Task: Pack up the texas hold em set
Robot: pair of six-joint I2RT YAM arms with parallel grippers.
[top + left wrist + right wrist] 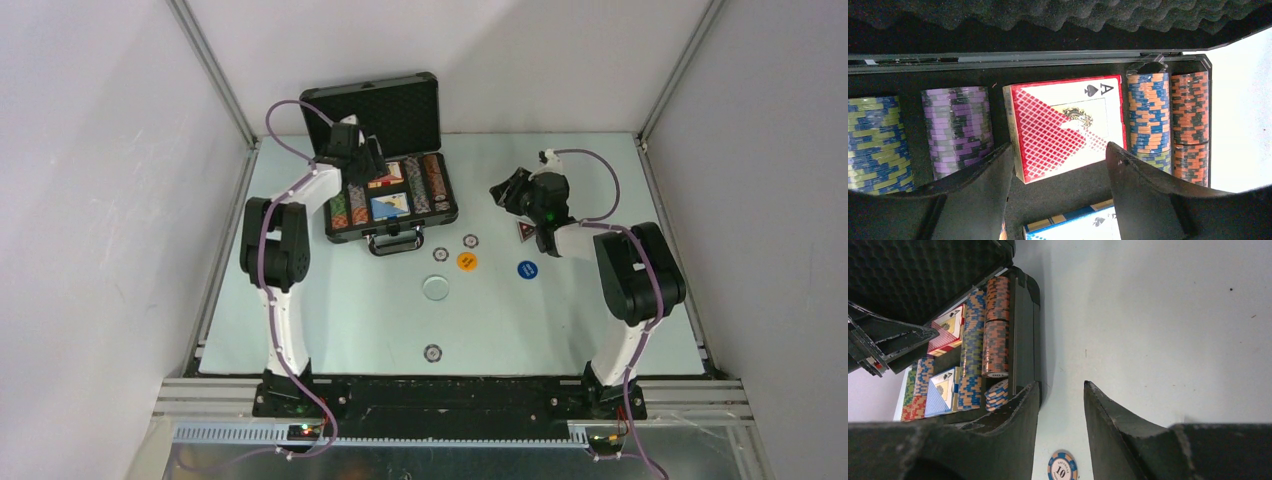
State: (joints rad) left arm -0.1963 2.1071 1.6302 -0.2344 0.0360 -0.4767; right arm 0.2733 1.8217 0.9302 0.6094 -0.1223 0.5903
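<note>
**Case.** The black hard briefcase (395,115) stands open at 11 o'clock on the pale, smooth surface (330,320). Its lid is raised and its handle (393,240) faces 6 o'clock. The lid carries egg-crate foam (1048,15).

**Left hand** (362,158). It is positioned over the tray. Its wrist view shows two black, wedge-shaped fingers (993,175) spread to either side of the near end of the red-patterned card deck (1063,125). The deck is a flat rectangle with a diamond lattice and an ace of spades, and it lies in its slot. Whether the fingers press on the deck cannot be told.

In that view, ribbed cylinders of chips flank the deck:
- At 9 o'clock, the purple row (955,127), then the green-and-blue row (875,145).
- At 3 o'clock, the blue-and-orange row (1148,115), then the orange-and-black row (1190,110).
- At 6 o'clock, a blue-patterned deck (1073,225).

**Right hand** (508,190). It is at 3 o'clock of the case and released, with only the surface and a chip marked 10 showing between its fingers. Its wrist view alone shows a short chip stack (998,392) lying askew at the end of the rows. It also shows the chip marked 10 (1063,467) flat on the surface.

**Loose pieces, top view only:**
- Dark triangular marker (524,232), just beside the right hand.
- Orange disc (467,261).
- Blue disc (527,269).
- Pale round disc (435,289).
- Striped chips (440,254), between 3 and 6 o'clock of the handle.
</note>
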